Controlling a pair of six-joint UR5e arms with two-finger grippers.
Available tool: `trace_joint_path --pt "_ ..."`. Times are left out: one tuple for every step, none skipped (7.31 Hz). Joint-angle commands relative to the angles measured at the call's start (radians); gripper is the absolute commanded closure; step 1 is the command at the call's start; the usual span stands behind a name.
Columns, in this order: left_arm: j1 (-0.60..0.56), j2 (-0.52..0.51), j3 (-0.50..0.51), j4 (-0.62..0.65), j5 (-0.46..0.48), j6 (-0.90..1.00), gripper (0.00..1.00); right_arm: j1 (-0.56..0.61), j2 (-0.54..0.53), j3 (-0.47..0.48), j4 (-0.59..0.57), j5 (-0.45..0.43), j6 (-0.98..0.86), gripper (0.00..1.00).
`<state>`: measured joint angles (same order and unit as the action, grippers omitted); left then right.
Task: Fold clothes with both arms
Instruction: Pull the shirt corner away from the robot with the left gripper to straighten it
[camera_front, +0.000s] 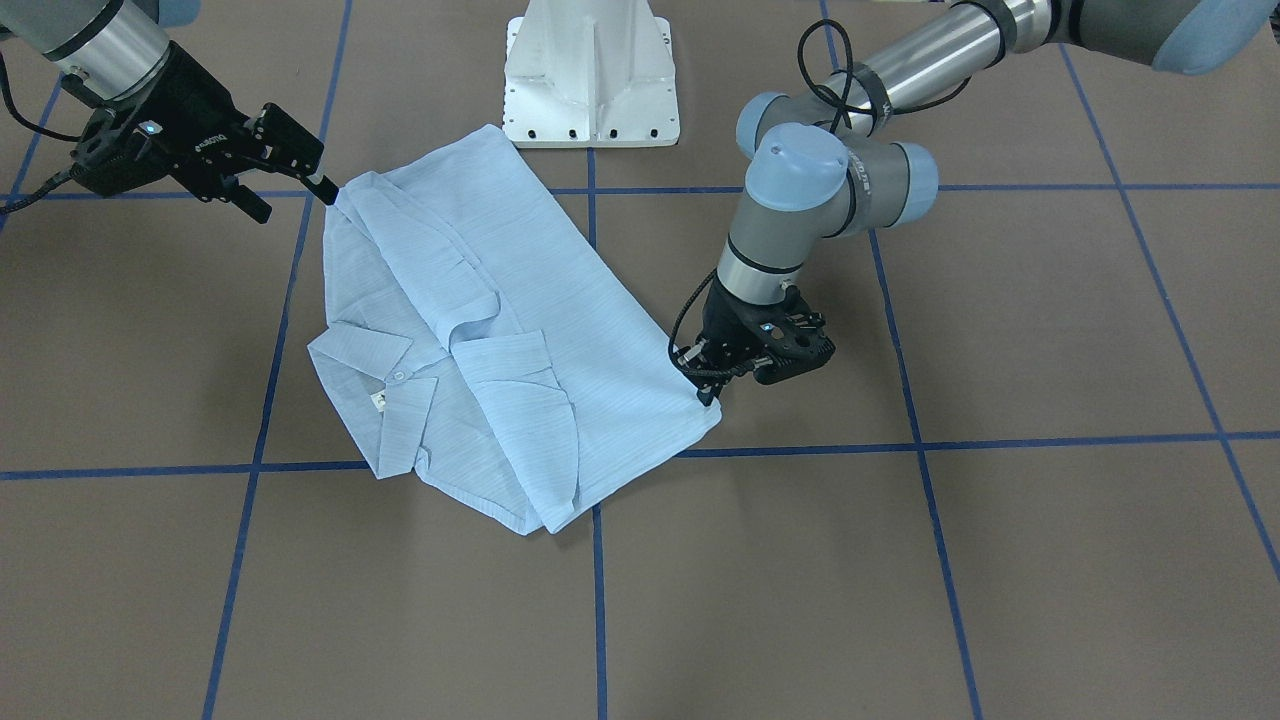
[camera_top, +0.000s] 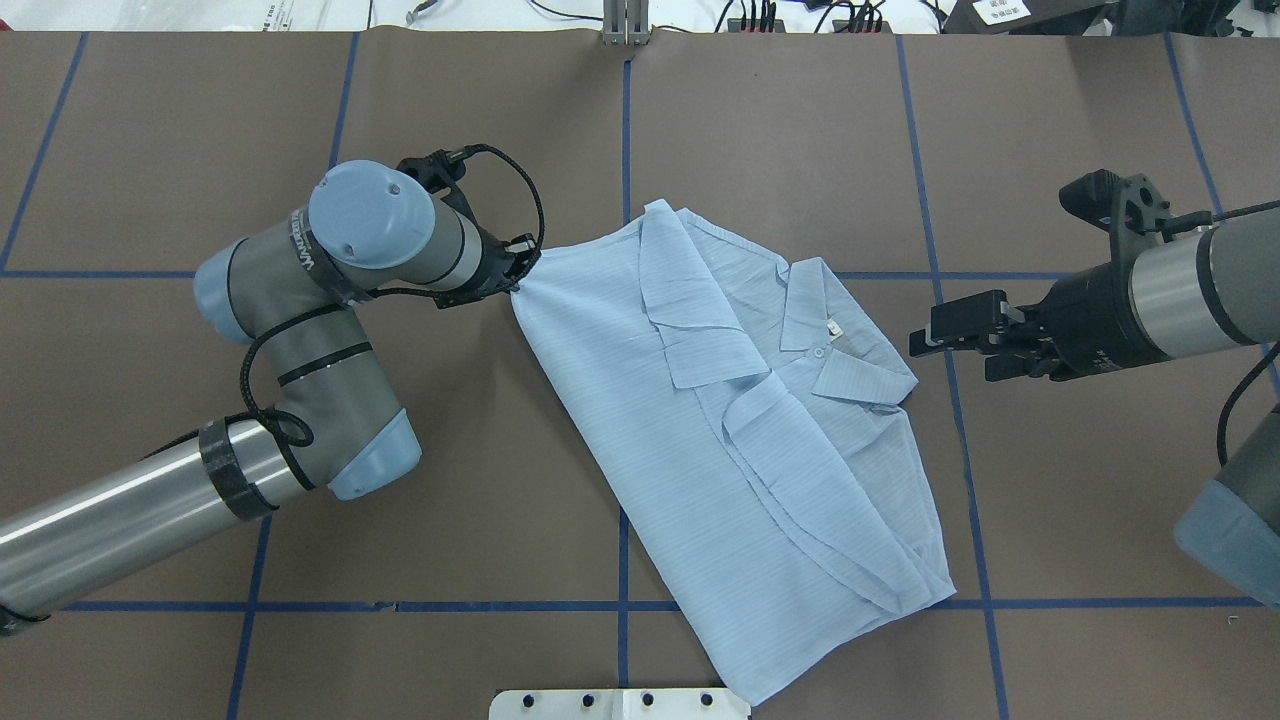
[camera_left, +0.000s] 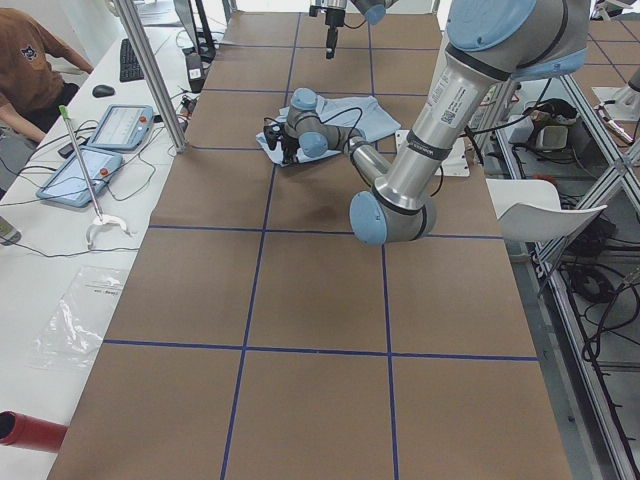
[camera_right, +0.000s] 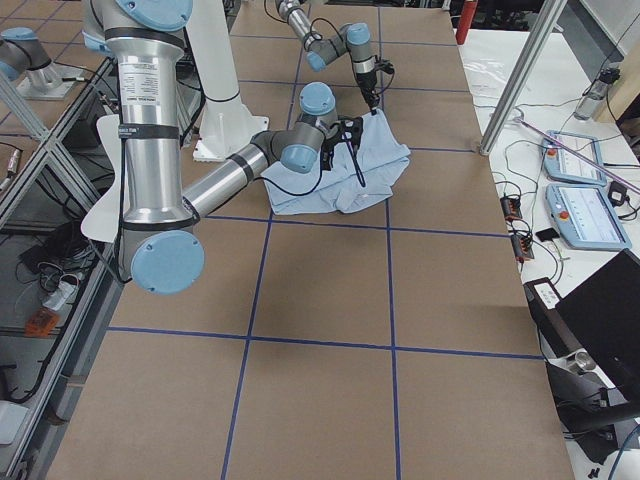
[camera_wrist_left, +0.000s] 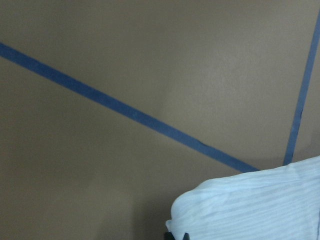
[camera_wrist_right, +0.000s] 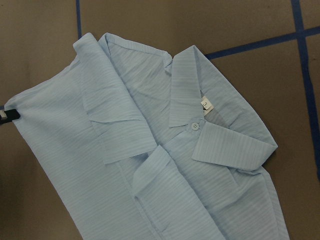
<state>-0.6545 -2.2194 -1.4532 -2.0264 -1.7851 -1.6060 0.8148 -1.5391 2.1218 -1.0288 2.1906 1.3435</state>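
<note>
Brown table (camera_top: 800, 150), blue tape grid (camera_top: 450, 606). The shirt (camera_top: 740, 440) lies folded near centre, collar side up and askew to the grid. The left gripper (camera_top: 517, 281) has its jaws pinched on a hem corner, with the fingertips largely hidden by wrist and cloth. The right gripper (camera_top: 950, 350) is beside the collar end, jaws apart and empty. It hovers well above the table.

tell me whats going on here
A light blue shirt is being folded. It lies flat with its sleeves folded in. The left tool seems to pinch one corner, on the side away from the collar. The right tool is open, holds nothing and hovers off the shirt's collar side.
</note>
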Motion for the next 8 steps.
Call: trace_joint_path --pt "-0.081 -0.06 0.191 -0.148 0.001 0.073 1.0 0.004 0.008 -0.002 0.004 0.0 0.006 0.0" --pt "-0.106 -0.115 0.291 -0.22 0.0 0.083 1.0 0.004 0.031 -0.011 0.004 0.003 0.009 0.0" --pt "-0.122 -0.172 0.35 -0.234 -0.002 0.084 1.0 0.003 0.033 -0.019 0.006 0.005 0.005 0.0" --pt "-0.122 -0.227 0.408 -0.267 -0.002 0.083 1.0 0.003 0.034 -0.017 0.006 0.005 0.002 0.0" --pt "-0.12 -0.288 0.544 -0.405 -0.002 0.098 1.0 0.003 0.04 -0.017 0.006 0.006 -0.001 0.0" --pt "-0.12 -0.346 0.671 -0.504 -0.002 0.101 1.0 0.003 0.043 -0.017 0.006 0.006 -0.003 0.0" --pt "-0.12 -0.356 0.677 -0.509 -0.002 0.103 1.0 0.003 0.048 -0.016 0.006 0.008 -0.003 0.0" --pt "-0.12 -0.358 0.679 -0.521 0.003 0.106 1.0 0.003 0.048 -0.019 0.004 0.008 -0.003 0.0"
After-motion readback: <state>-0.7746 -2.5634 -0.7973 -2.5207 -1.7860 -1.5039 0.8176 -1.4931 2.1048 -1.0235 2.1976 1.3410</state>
